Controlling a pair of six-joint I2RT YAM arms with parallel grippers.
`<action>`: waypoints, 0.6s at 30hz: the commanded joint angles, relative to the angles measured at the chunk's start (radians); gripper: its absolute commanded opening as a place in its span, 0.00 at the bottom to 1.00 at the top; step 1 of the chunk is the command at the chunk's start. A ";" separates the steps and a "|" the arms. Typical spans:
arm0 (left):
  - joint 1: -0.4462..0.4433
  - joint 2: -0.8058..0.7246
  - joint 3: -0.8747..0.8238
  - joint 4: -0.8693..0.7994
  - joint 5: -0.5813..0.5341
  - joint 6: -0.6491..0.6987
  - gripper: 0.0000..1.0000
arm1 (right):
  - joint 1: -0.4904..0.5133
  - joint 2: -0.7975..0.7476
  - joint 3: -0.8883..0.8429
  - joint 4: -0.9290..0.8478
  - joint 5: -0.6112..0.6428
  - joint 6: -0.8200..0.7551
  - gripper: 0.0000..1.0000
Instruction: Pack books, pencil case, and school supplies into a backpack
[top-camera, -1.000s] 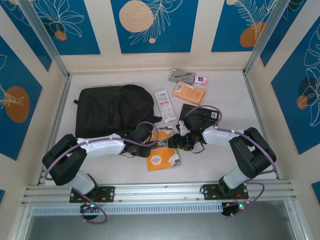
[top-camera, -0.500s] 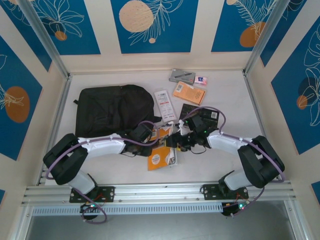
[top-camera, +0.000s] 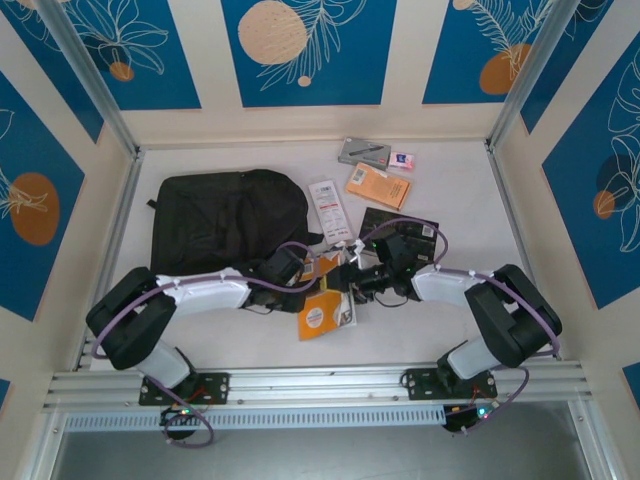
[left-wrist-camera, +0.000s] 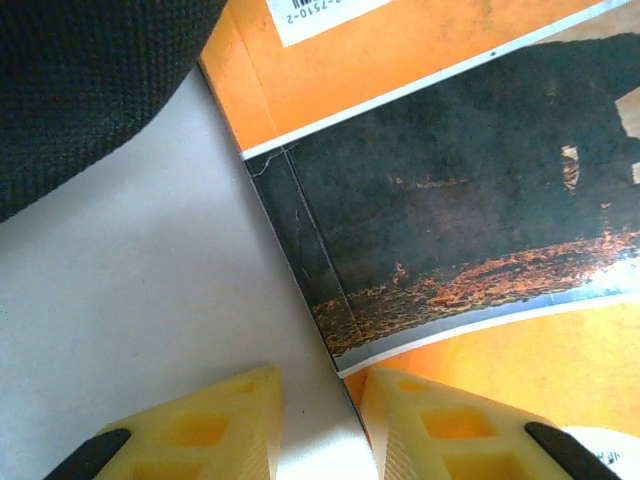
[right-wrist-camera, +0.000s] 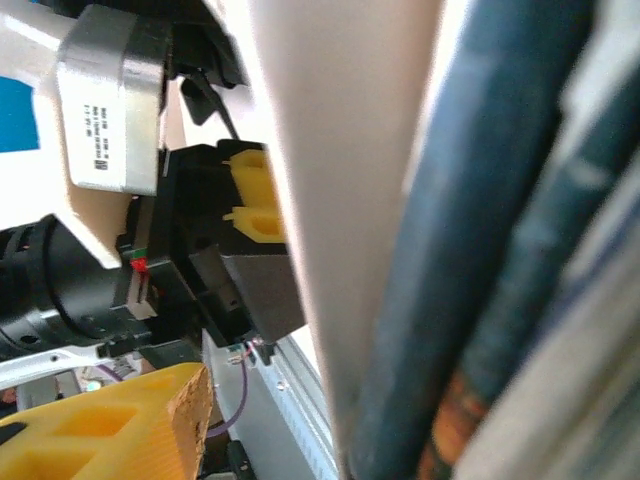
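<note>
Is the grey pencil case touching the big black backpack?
Apart. The top view shows the pencil case by the back wall and the backpack further left, with a strip of bare white table plainly between them.

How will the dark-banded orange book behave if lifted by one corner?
Likely floppy: the orange book looks thin, its spine creased. It may slide, as it seems to rest on the smooth white table.

My 2 forearms lie low: the left reaches toward 3 o'clock, the right toward 9 o'clock. On my left gripper (left-wrist-camera: 320, 430) the jaws stand narrowly apart; my right gripper (top-camera: 348, 280) sits just beside it.
</note>
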 joint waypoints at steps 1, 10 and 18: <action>0.000 0.002 -0.041 -0.010 0.027 -0.007 0.29 | -0.006 -0.050 0.006 -0.119 0.056 -0.047 0.57; -0.003 -0.046 -0.036 -0.018 0.079 0.002 0.35 | -0.034 -0.099 -0.042 -0.115 0.074 -0.071 0.04; 0.000 -0.240 -0.018 -0.128 0.082 0.008 0.62 | -0.089 -0.284 -0.063 -0.182 0.026 -0.120 0.03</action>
